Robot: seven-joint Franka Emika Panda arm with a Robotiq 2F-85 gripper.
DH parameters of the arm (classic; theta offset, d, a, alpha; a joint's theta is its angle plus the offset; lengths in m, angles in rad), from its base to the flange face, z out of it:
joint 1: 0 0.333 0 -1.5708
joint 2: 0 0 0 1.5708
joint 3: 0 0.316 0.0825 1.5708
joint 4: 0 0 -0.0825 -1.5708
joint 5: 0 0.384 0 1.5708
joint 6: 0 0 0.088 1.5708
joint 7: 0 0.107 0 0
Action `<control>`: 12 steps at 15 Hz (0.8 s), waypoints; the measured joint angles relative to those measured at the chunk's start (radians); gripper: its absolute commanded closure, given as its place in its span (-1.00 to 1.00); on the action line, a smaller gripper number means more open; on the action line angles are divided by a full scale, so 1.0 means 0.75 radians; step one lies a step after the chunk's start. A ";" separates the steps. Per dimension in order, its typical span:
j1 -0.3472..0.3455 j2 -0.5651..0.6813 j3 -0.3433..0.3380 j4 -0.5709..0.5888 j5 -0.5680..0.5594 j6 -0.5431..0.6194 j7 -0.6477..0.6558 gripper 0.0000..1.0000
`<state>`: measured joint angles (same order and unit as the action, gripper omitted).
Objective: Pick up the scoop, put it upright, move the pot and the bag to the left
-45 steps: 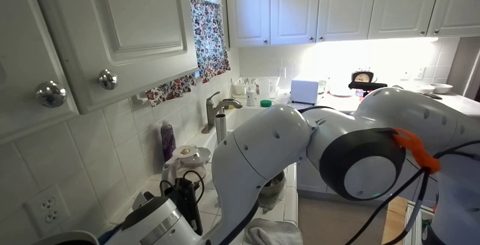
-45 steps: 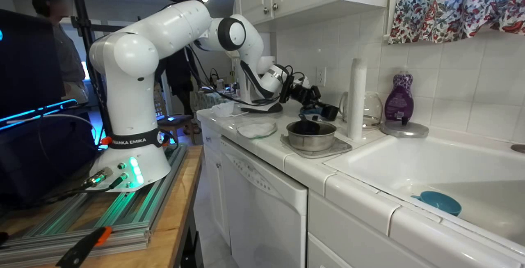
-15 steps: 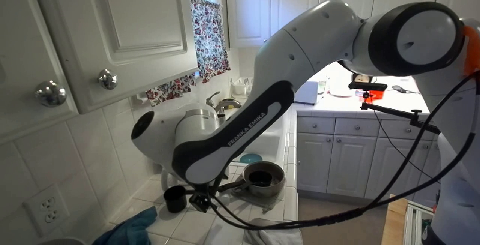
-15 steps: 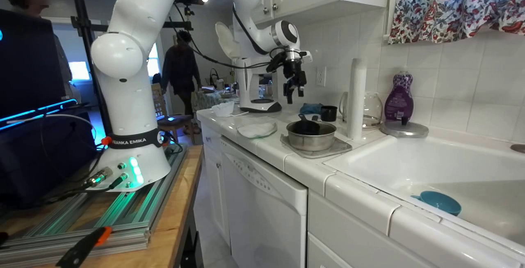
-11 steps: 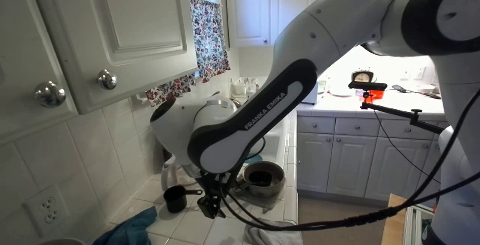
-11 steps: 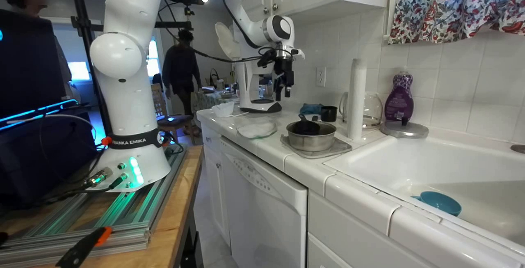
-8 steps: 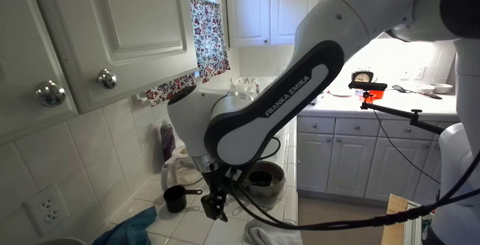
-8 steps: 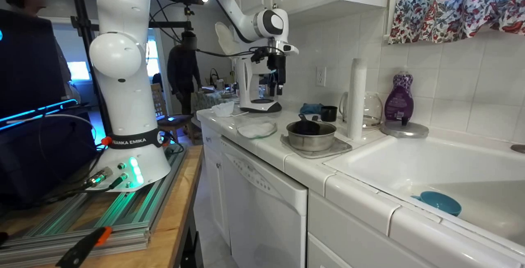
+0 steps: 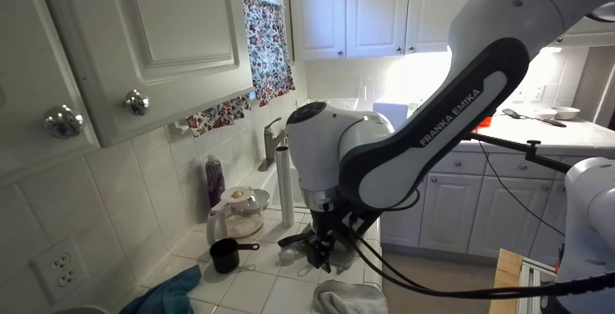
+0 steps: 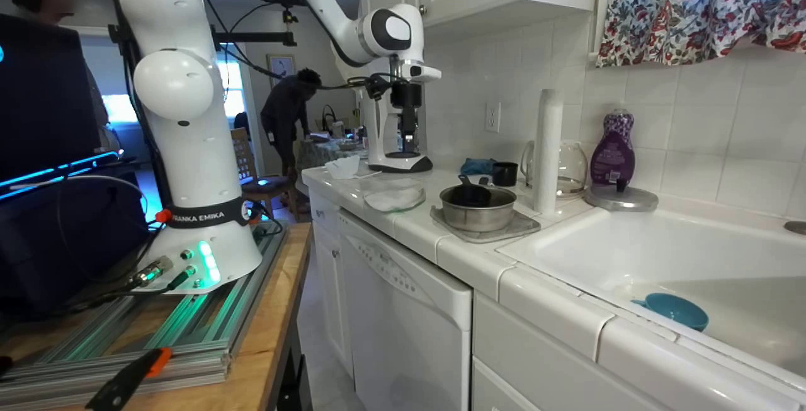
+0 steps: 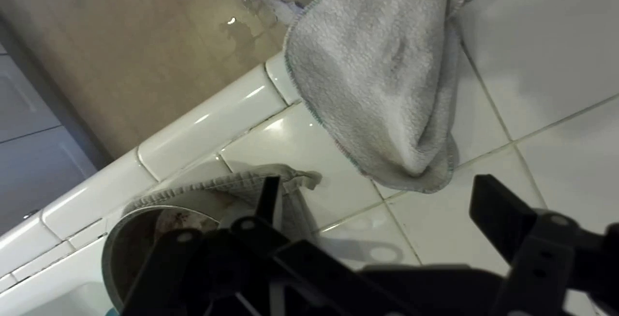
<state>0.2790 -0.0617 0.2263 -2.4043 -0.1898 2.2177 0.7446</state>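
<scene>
Black and upright, the scoop (image 9: 225, 257) stands on the white-tiled counter (image 9: 247, 290) near the glass carafe (image 9: 244, 221), while the gripper (image 11: 379, 202), its fingers (image 11: 498, 214) spread wide, hangs over this counter at a height hard to judge, and the metal pot (image 10: 478, 219) rests on a grey pad (image 10: 521, 228).

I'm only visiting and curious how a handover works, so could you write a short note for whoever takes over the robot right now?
Gripper: open and empty, above the counter.
Scoop: upright on the counter, not touching the gripper.
Pot: on a flat grey cloth near the sink, with a dark cup inside.
Bag: I can't tell which thing is meant.
Done: the scoop stands upright.
Left to do, it seems: move the pot and the bag to the left.
</scene>
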 measured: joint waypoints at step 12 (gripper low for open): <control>-0.056 -0.165 0.000 -0.107 -0.055 0.048 -0.673 -1.00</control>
<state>0.2372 -0.1852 0.2266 -2.4845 -0.2310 2.2538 0.2401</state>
